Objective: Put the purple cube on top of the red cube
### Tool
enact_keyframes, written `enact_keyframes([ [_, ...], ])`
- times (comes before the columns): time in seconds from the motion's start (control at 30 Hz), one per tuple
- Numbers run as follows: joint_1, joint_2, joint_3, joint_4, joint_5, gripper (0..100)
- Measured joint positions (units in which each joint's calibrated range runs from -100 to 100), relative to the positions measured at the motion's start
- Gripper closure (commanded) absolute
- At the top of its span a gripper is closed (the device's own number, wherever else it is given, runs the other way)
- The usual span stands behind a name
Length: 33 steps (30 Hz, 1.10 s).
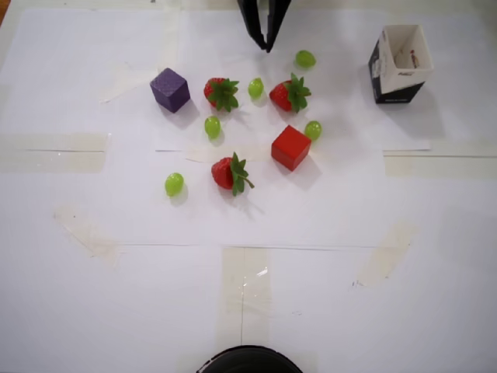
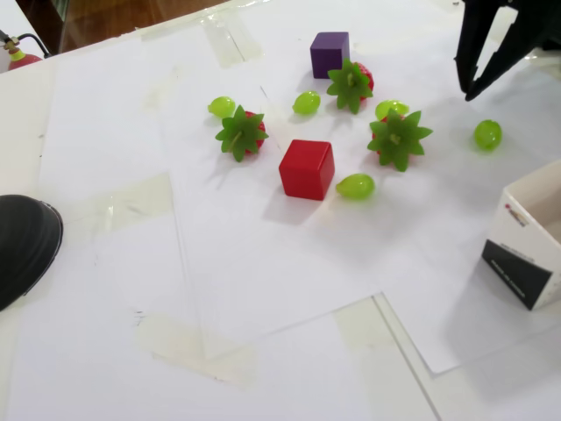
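Observation:
The purple cube (image 1: 170, 89) rests alone on the white paper at the upper left of the overhead view; in the fixed view the purple cube (image 2: 330, 54) is at the far side. The red cube (image 1: 291, 147) lies near the middle, with a green grape touching its upper right corner; in the fixed view the red cube (image 2: 307, 168) is centred. My black gripper (image 1: 267, 45) hangs at the top edge, well away from both cubes. Its fingertips meet in a point with nothing between them. In the fixed view the gripper (image 2: 467, 86) is at the upper right.
Three strawberries (image 1: 221, 92) (image 1: 289, 94) (image 1: 231, 172) and several green grapes (image 1: 212, 126) are scattered between and around the cubes. An open black-and-white box (image 1: 400, 62) stands at the right. A black round object (image 1: 248, 361) is at the near edge.

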Motion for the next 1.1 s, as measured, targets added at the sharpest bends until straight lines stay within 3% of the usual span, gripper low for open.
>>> enact_keyframes([
  [0.3, 4.19, 5.91, -20.0, 9.17, 2.05, 100],
  [0.8, 11.24, 53.52, -65.88, 10.83, 1.95, 100],
  [1.1, 13.56, 74.51, -74.75, 8.3, 0.88, 100],
])
